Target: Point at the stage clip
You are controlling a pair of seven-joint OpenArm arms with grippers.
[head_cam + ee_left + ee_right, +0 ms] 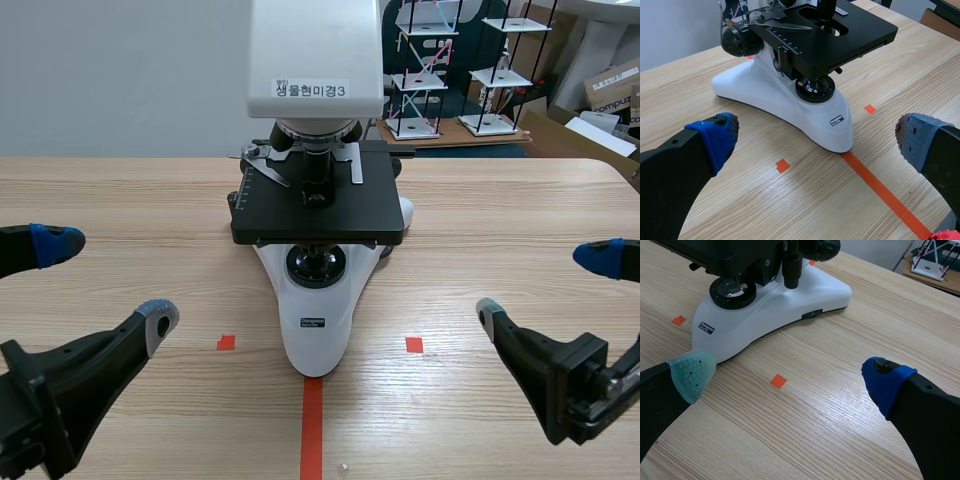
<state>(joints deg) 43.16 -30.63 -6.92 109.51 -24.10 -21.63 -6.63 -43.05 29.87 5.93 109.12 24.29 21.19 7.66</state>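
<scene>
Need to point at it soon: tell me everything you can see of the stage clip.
The stage clip is a thin, curved strip of silvery metal lying flat on the black stage, beside the objective, running toward its far edge. No slide shows under it. The left gripper and right gripper, both open, are apart from it.

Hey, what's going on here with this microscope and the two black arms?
A microscope stands in the middle of the wooden table, with a robot arm on either side of it. The left pincer and the right pincer are both open and hold nothing, low on the robot's side of the table, clear of the microscope. The job is to point at the metal stage clip on the black stage, and neither pincer is near it yet.
</scene>
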